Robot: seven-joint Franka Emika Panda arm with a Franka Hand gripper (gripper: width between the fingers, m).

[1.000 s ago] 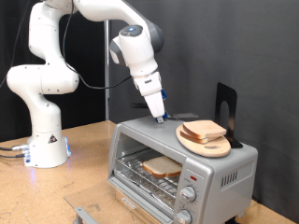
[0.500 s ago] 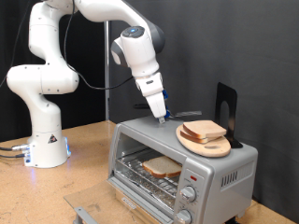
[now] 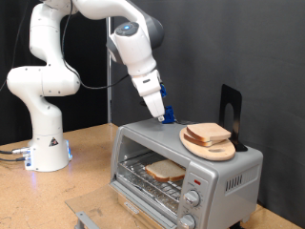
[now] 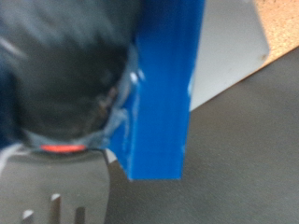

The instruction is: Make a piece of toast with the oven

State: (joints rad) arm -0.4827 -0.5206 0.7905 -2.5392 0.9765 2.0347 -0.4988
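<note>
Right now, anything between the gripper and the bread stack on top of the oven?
Yes, a dark utensil. The gripper sits just above the oven top, to the exterior view's left of the bread slices on the wooden board, with the utensil between them.

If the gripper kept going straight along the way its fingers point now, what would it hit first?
Most likely the oven's top panel: the gripper points down, its tips just above that silver surface, left of the wooden board. Exact depth is unclear.
</note>
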